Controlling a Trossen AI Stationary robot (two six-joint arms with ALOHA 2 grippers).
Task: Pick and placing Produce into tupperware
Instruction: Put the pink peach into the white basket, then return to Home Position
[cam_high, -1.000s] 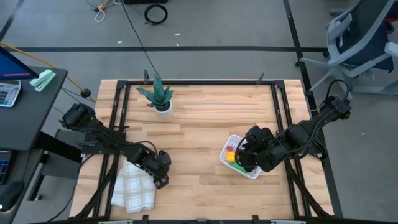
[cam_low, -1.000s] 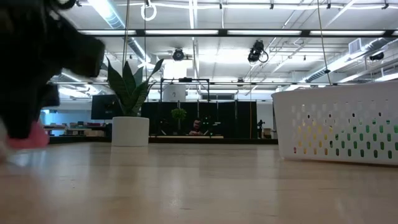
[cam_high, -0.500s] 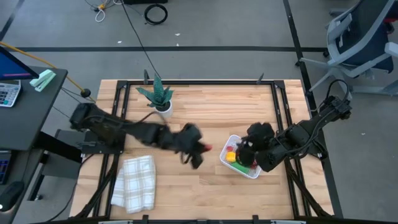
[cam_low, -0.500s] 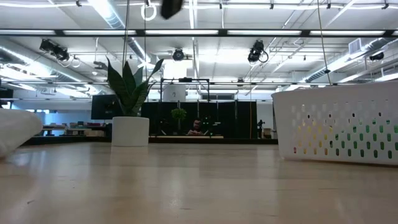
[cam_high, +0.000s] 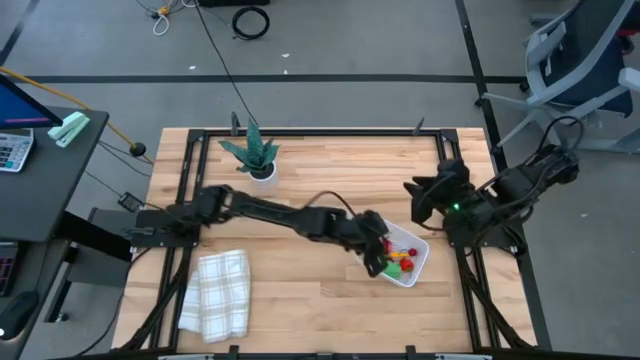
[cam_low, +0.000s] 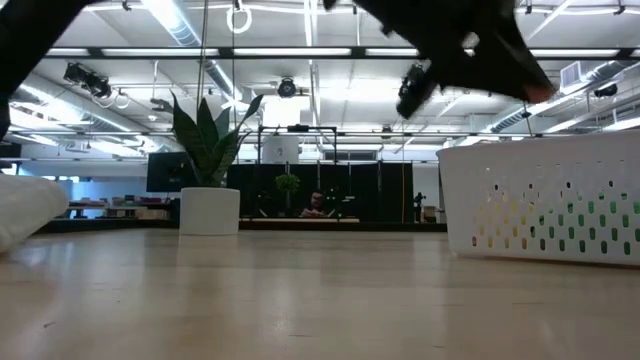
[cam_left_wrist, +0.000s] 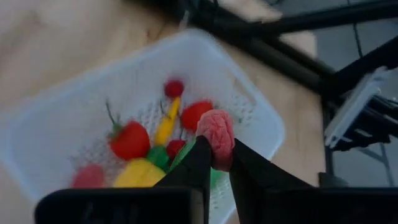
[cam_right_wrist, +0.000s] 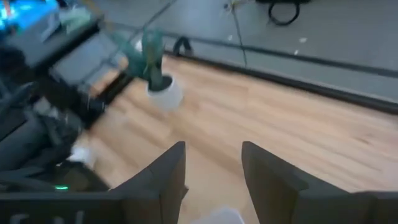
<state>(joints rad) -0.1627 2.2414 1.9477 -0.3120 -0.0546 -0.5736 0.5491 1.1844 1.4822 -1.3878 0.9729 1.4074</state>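
The white tupperware (cam_high: 418, 256) stands at the table's right middle; its gridded floor (cam_left_wrist: 249, 106) holds a red strawberry (cam_left_wrist: 129, 140), a yellow piece (cam_left_wrist: 140, 174), a green piece (cam_left_wrist: 158, 155), a yellow-orange piece (cam_left_wrist: 166, 124) and small red pieces (cam_left_wrist: 196, 114). My left gripper (cam_high: 380, 256) (cam_left_wrist: 216, 149) hangs over the tupperware's left part, shut on a pink bumpy berry (cam_left_wrist: 215, 129). My right gripper (cam_high: 420, 200) (cam_right_wrist: 213, 162) is raised beyond the tupperware's far right side, open, with nothing between its fingers. My left gripper pinches the pink berry's lower half (cam_left_wrist: 214, 152) between its two fingertips (cam_left_wrist: 200, 163); the berry's top sticks out past them. The fingers slant down, coming from the table's left. The berry is lifted clear, above the produce in the tupperware.
A green potted plant in a white pot (cam_high: 257, 158) (cam_low: 210, 170) stands at the far left. A white checked folded cloth (cam_high: 215, 292) (cam_low: 25, 215) lies at the near left. Bare wood lies between them and in the middle of the table.
My left gripper has swept from the cloth at the near left across the table toward its right edge, rising, and now hangs over the tupperware with the pink berry. My right gripper has drawn back from the tupperware toward the far right, rising and turning.
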